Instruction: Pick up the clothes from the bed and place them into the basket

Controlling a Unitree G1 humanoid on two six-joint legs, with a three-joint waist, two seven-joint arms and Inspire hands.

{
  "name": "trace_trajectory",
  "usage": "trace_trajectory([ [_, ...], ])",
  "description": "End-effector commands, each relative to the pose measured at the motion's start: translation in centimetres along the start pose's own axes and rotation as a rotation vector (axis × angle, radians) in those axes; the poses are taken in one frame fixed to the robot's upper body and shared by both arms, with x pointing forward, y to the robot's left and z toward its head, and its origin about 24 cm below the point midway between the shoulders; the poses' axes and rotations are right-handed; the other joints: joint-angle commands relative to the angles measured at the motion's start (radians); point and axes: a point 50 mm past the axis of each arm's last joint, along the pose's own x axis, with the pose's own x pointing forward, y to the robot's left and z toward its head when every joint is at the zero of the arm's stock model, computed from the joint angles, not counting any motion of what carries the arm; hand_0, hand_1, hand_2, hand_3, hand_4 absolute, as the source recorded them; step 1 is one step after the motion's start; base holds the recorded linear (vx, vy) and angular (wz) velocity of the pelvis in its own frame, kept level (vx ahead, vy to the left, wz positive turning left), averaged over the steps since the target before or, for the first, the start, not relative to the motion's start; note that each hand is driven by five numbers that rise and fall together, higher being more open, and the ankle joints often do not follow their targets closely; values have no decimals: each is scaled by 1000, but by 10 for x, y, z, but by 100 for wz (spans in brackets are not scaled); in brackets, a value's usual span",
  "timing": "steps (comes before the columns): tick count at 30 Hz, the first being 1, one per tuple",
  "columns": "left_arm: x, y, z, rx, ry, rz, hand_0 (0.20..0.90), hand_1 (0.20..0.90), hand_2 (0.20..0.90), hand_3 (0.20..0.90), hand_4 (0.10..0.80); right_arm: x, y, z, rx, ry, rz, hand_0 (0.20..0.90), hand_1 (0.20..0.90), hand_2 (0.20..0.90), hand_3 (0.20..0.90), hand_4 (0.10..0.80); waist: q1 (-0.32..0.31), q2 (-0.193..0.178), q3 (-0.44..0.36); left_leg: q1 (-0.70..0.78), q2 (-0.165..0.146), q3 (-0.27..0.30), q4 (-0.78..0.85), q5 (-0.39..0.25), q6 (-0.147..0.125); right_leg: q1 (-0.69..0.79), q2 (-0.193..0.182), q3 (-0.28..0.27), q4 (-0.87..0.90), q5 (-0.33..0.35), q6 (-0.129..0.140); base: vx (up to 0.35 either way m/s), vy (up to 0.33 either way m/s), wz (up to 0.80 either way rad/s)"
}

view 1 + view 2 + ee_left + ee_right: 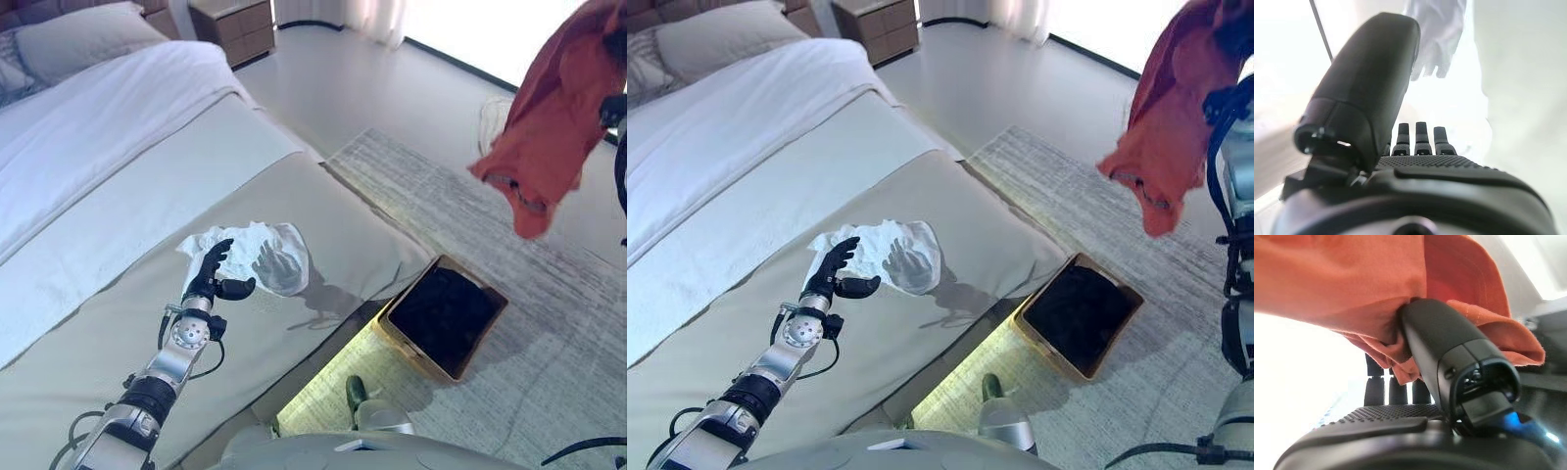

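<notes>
A rust-orange garment (549, 113) hangs high in the air at the upper right, above the rug and beyond the basket. My right hand (1447, 345) is shut on it, thumb pinching the cloth (1352, 289) against the fingers. A crumpled white cloth (263, 251) lies on the beige bed cover near the bed's foot. My left hand (212, 274) hovers at the cloth's near edge, open, with its fingers straight and thumb spread; the left wrist view shows the white cloth (1436, 39) past the fingertips. A tan basket (416, 354) with a dark inside stands on the floor beside the bed.
The bed (118, 196) fills the left side, with a white duvet and pillows (78, 39) at the head. A wooden nightstand (235, 24) stands at the back. A grey rug (549, 294) lies under the basket, between the bed and the bright window.
</notes>
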Motion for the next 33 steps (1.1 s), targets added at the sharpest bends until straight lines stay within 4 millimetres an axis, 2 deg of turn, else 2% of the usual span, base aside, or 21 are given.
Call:
trace_trajectory([
  [1, 12, 4, 28, 7, -141, 13, 900, 900, 900, 900, 800, 10, -34, 6, -36, -63, -89, 300, 300, 300, 200, 100, -2, -4, -110, 48, 37, 6, 6, -113, -31, -16, 2, 16, 12, -14, 15, -4, -74, -17],
  [4, 12, 2, 30, 10, -136, 9, 900, 900, 900, 900, 800, 3, -22, -24, -21, 22, -39, 300, 300, 300, 200, 100, -22, 1, -103, 56, 40, 27, 6, -116, -34, -24, 12, 38, 14, -10, 13, -21, -81, -12],
  [9, 14, 0, 37, 17, -151, 0, 900, 900, 900, 900, 800, -10, -2, -61, -41, 110, 59, 300, 300, 300, 200, 100, -42, 16, -82, 52, 41, 44, 6, -112, -36, -43, 23, 61, 15, -2, 9, -47, -75, -16],
  [16, 14, -9, 44, 20, -174, -38, 900, 900, 900, 900, 800, -18, 6, -95, -83, 213, 144, 300, 300, 300, 200, 100, -55, 51, -49, 52, 38, 62, 6, -109, -40, -55, 27, 64, 16, -1, 7, -29, -27, -9],
  [26, 8, -14, 38, 19, -164, -80, 900, 900, 900, 900, 800, -27, 22, -102, -148, 204, 226, 300, 300, 300, 200, 100, -49, 80, -30, 34, 32, 63, 6, -98, -44, -66, 26, 57, 5, 5, 4, 1, -10, 0],
  [33, 8, -12, 37, 26, -163, -86, 900, 900, 900, 900, 800, -24, 25, -91, -114, 173, 213, 300, 300, 300, 200, 100, -36, 78, -28, 26, 31, 57, 6, -96, -44, -69, 24, 44, 5, 4, 4, 0, 0, 0],
])
